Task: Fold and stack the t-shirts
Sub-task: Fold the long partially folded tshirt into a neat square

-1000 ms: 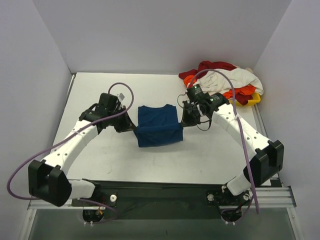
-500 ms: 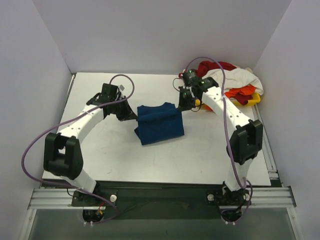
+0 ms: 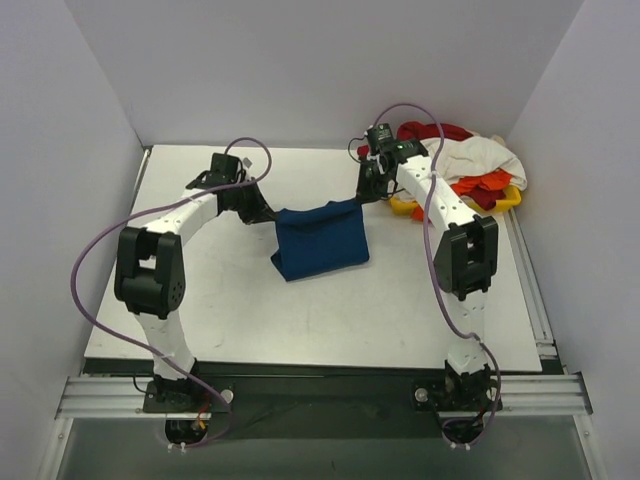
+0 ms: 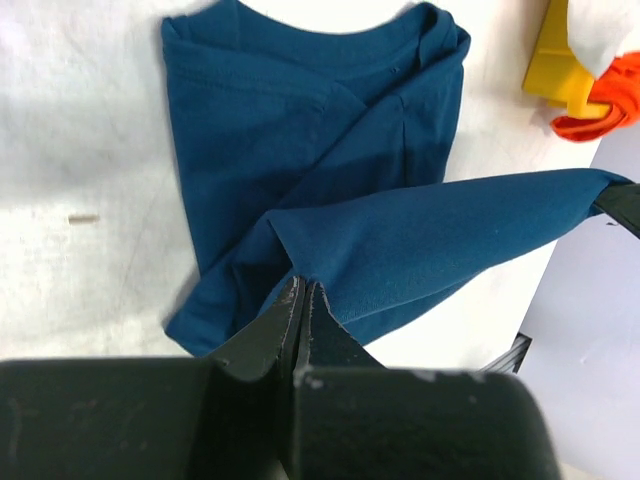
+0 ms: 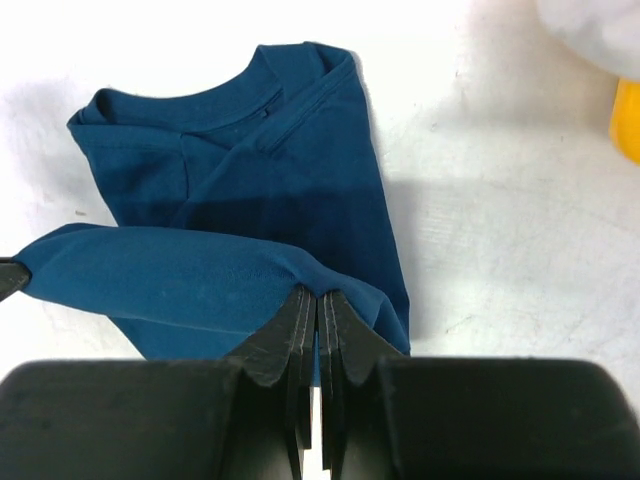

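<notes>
Both arms reach out over the white table [image 3: 300, 320] toward its far half, and the dark blue t-shirt [image 3: 318, 245] sits between them, a little left of the middle. The left gripper [image 4: 301, 292] has its jaws pressed together on one edge of the shirt, pinching a small fold of blue cloth at the left end. The right gripper [image 5: 318, 297] is clamped just as tightly on the same edge at the right end. That edge is lifted off the table and pulled into a band between the two sets of fingers, fairly taut, with a slight sag in the middle. The rest of the shirt lies flat on the table below it, folded into a narrow shape with the sides tucked in. Both wrist cameras show its round neckline beyond the raised band. From above, the band runs along the far side of the shirt, and the near part spreads on the table toward the arm bases.

In the far right corner is a heap of other shirts [image 3: 470, 165], dark red, white and orange, bunched up loosely. It rests on a yellow tray [image 3: 508, 198] that pokes out from under it. The heap lies just right of the right gripper and clear of the blue shirt
</notes>
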Available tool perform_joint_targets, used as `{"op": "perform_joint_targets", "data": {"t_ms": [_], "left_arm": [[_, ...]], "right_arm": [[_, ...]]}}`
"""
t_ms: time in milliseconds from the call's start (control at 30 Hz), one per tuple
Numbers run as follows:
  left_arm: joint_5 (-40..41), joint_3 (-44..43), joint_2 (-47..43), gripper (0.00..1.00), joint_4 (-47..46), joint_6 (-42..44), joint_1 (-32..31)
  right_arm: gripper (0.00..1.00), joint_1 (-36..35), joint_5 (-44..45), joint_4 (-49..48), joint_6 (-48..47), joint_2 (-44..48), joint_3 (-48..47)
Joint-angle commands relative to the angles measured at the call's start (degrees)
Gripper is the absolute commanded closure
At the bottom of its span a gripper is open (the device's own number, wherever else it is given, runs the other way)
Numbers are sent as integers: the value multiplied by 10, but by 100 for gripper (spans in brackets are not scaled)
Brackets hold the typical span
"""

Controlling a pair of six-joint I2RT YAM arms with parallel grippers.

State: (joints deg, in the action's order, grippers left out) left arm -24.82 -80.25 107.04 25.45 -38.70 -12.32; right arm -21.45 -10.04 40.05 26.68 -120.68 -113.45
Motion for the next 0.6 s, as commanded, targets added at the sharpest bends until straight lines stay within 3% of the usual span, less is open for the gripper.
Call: {"op": "perform_joint_targets", "data": {"t_ms": [0, 433, 500, 533, 567], "left_arm": [[-5, -60, 32, 100, -25, -2, 7], [42, -117, 101, 97, -25, -18, 24], [50, -125, 113, 70, -38, -30, 30], [54, -127, 116, 47, -42, -35, 33], [56, -130, 118, 41, -46, -37, 34]], "right_arm": [[100, 13, -10, 7, -10, -28, -49], [100, 31, -49, 7, -7, -135, -169], [79, 32, -64, 7, -10, -155, -199], [67, 32, -72, 6, -13, -161, -210], [50, 32, -76, 6, -14, -167, -220]]}}
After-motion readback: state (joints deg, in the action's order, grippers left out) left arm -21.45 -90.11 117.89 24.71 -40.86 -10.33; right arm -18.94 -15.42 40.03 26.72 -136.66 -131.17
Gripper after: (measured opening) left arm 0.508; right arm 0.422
